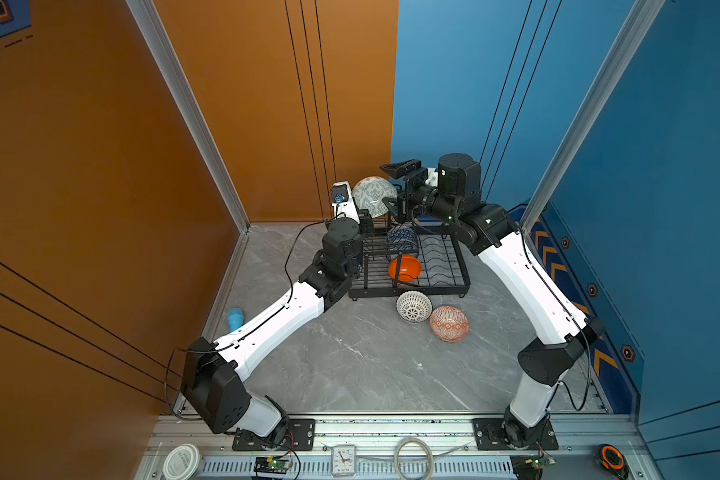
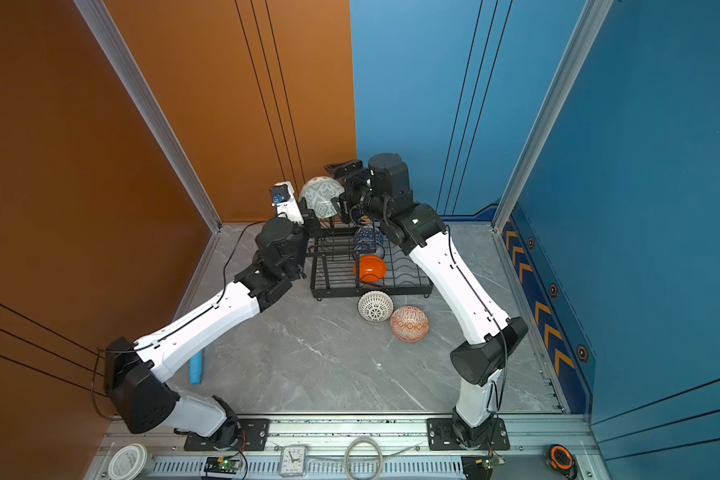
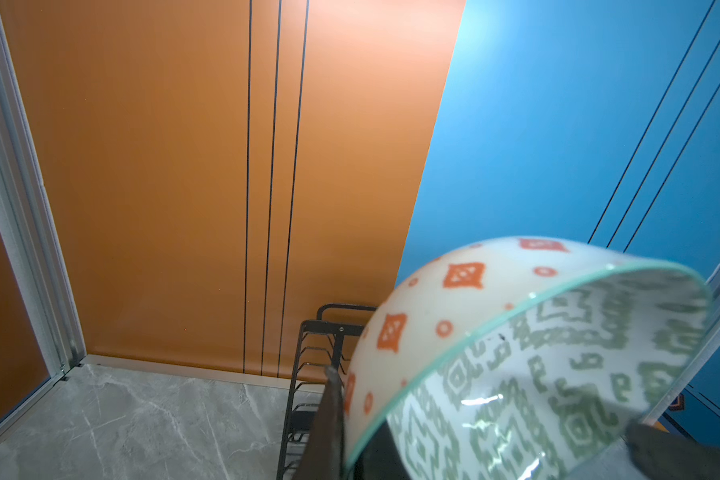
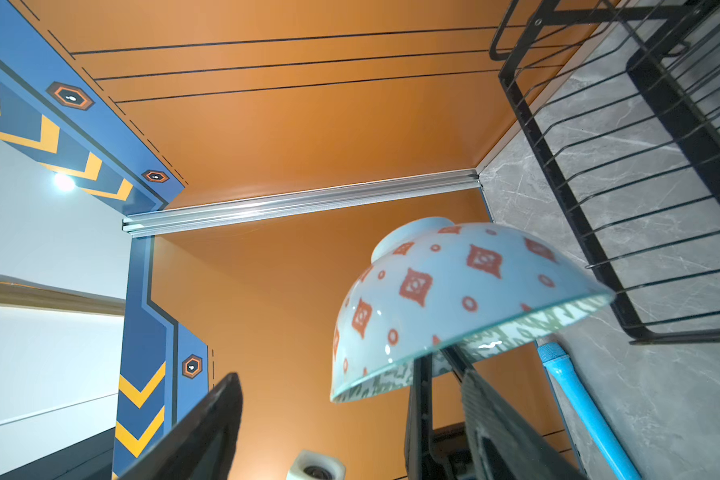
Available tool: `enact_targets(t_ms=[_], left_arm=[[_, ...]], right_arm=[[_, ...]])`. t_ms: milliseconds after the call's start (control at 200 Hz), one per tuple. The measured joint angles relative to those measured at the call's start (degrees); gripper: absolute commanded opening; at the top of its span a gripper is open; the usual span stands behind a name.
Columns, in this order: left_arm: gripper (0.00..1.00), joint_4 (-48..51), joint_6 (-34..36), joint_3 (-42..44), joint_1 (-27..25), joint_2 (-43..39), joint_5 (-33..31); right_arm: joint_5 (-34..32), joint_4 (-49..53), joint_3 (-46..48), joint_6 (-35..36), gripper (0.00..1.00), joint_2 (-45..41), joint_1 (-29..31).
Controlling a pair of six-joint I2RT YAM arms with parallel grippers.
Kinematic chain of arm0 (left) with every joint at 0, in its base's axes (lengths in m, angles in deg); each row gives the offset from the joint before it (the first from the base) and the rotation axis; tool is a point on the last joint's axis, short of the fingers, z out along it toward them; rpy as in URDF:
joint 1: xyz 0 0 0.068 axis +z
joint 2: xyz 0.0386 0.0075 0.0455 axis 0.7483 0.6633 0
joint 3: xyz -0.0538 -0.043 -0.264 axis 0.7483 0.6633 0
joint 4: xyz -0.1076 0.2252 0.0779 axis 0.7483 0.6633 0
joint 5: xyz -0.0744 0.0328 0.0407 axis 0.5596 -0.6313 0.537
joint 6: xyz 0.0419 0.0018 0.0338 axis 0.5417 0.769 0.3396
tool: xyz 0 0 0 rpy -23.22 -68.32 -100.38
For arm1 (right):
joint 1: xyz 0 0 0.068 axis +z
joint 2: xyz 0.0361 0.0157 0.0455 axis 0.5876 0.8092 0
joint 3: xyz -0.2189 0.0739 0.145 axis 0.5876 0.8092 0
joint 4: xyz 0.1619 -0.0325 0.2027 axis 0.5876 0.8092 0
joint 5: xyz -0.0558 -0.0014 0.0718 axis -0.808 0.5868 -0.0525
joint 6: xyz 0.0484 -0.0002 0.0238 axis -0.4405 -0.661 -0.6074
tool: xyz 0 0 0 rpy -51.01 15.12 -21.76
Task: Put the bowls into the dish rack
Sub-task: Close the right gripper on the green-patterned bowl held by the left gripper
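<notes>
Left gripper (image 3: 352, 432) pinching rim of pale green patterned glossy bowl (image 1: 374, 195), white outside with orange diamonds, tilted, aloft over far-left end of black wire dish rack (image 1: 445, 284). Right gripper (image 4: 350, 378) jaws wide, just right of bowl.

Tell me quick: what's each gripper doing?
Left gripper: shut on the pale green bowl, at its rim.
Right gripper: open, holding nothing.

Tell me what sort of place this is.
Most likely a robotics lab test cell, not a home kitchen: a left arm and right arm mounted on an aluminium rail, an orange panel wall and blue panel wall, and a dish rack staged on a marble-look tabletop.
</notes>
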Motion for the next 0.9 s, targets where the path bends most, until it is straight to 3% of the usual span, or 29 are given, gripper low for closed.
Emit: enact_targets(t_ms=[265, 460, 651, 901], left_arm=[[0.0, -2.01, 0.83, -0.13, -0.96, 0.74, -2.45], [0.0, -3.1, 1.05, -0.26, -1.64, 0.83, -3.5], [0.0, -3.65, 1.62, -0.28, -2.84, 0.85, -4.52], [0.0, -4.68, 1.4, -0.33, -4.33, 1.36, -6.91]], right_arm=[[-1.29, -2.84, 0.0, -2.03, 0.46, 1.11, -0.17], [-1.29, -4.28, 0.0, -2.54, 0.35, 1.62, -0.66], [-1.2, -4.85, 0.0, -2.95, 0.31, 2.21, -0.59], [-1.18, -7.21, -0.11, -6.12, 0.08, 2.51, -0.04]])
